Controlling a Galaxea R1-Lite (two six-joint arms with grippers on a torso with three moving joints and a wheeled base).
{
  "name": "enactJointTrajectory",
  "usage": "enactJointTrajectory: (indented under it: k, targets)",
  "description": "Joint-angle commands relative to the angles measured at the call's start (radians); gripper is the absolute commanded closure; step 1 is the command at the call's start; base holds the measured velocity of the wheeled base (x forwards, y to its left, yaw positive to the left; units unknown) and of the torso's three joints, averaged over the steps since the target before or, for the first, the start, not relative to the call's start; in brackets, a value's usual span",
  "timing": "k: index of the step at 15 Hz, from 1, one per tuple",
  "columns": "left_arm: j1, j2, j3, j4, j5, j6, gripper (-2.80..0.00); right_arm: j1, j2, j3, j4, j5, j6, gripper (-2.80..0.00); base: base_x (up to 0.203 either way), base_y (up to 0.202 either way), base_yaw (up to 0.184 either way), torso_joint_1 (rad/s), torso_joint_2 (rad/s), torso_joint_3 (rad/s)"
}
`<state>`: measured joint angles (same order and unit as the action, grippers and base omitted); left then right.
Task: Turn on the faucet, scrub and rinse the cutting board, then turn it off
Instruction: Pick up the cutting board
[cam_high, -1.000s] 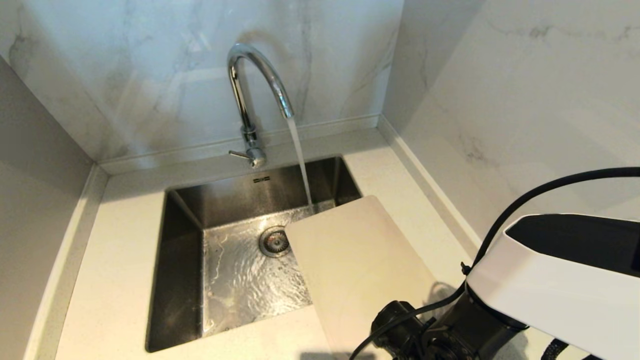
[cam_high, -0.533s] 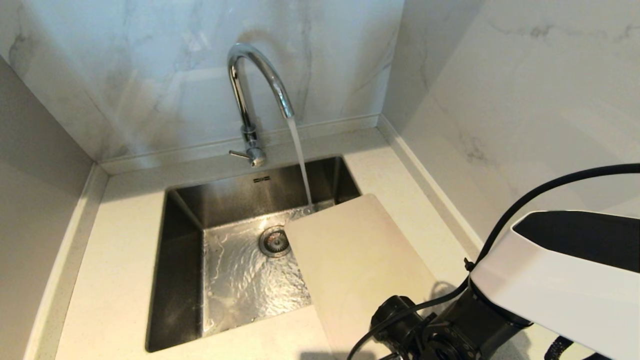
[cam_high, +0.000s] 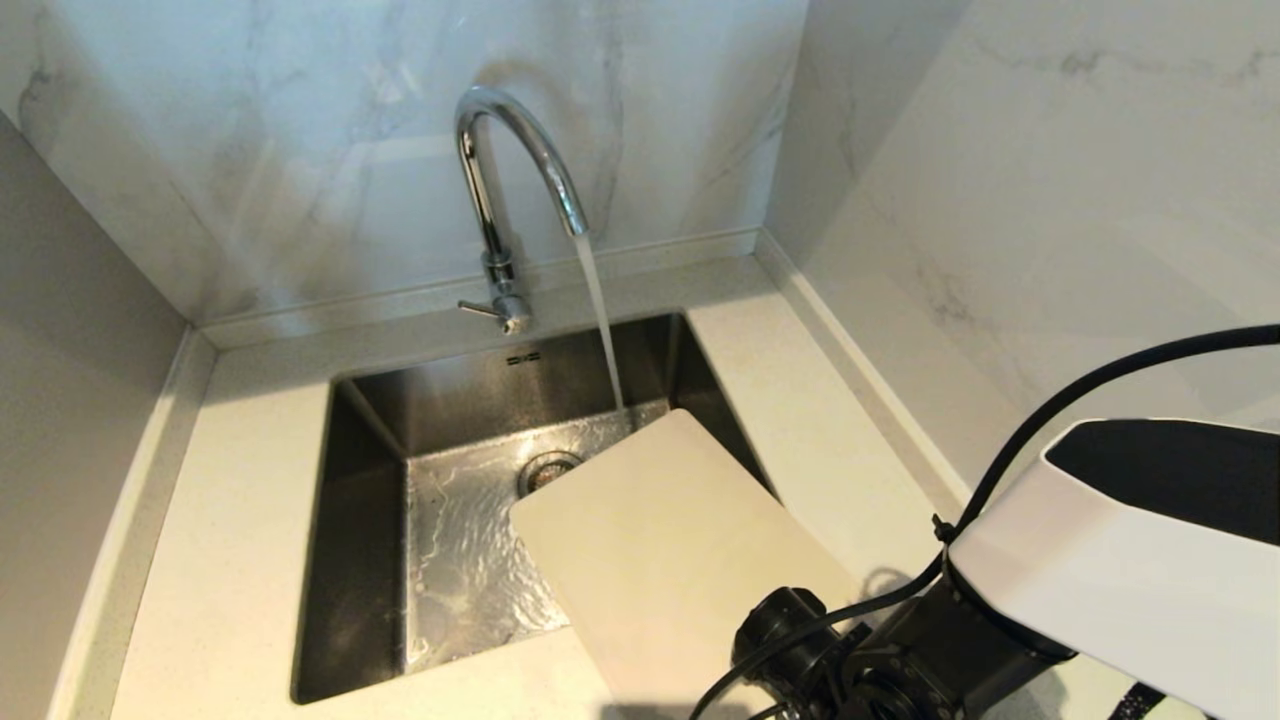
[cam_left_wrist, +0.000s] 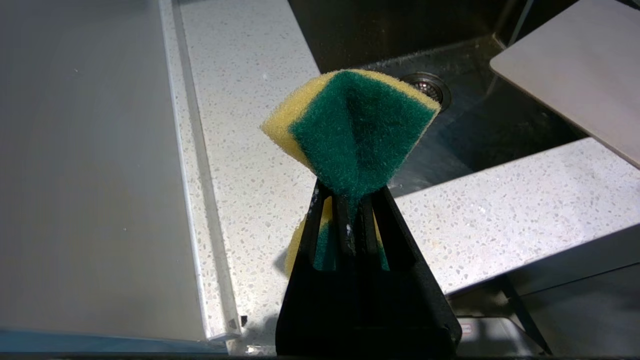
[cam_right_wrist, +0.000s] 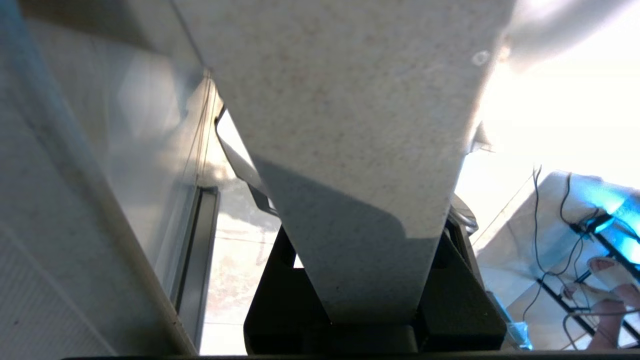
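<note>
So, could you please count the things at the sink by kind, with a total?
Faucet: 1
Sink: 1
Cutting board: 1
Sponge: 1
Grippers: 2, left gripper shut on the sponge, right gripper gripping the cutting board
Total: 6

The tall shiny chrome gooseneck faucet (cam_high: 503, 190) stands against grey-veined white marble wall (cam_high: 330, 150); the thin off-white plastic cutting board (cam_high: 670, 540) tops a steel-grey sink (cam_high: 370, 560) in white speckled counter (cam_high: 230, 560); the folded sponge (cam_left_wrist: 350, 132) shows dark green over yellow
</note>
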<state>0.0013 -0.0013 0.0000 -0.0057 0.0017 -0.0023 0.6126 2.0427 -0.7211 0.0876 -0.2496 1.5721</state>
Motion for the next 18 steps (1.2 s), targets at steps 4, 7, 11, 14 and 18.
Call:
enactJointTrajectory:
  k: [4, 7, 11, 14, 18]
  targets:
    - [0.0, 0.0, 0.002, 0.0, 0.0, -0.001, 0.0, -0.002, -0.104, 0.0, 0.006, -0.037, 0.01, 0.0, 0.0, 0.0, 0.0, 0.0, 0.0, 0.0]
    - [0.0, 0.0, 0.002, 0.0, 0.0, -0.001, 0.0, -0.002, -0.174, 0.002, 0.019, -0.064, 0.009, 0.0, 0.0, 0.0, 0.0, 0.0, 0.0, 0.0]
    - [0.0, 0.0, 0.002, 0.0, 0.0, 0.001, 0.0, -0.003, -0.315, -0.003, 0.077, -0.1, 0.009, 0.0, 0.0, 0.0, 0.0, 0.0, 0.0, 0.0]
    - [0.0, 0.0, 0.002, 0.0, 0.0, -0.001, 0.0, -0.006, -0.424, -0.003, 0.123, -0.177, 0.008, 0.0, 0.0, 0.0, 0.0, 0.0, 0.0, 0.0]
    - [0.0, 0.0, 0.002, 0.0, 0.001, -0.001, 0.0, -0.008, -0.559, -0.001, 0.161, -0.189, -0.02, 0.0, 0.0, 0.0, 0.0, 0.0, 0.0, 0.0]
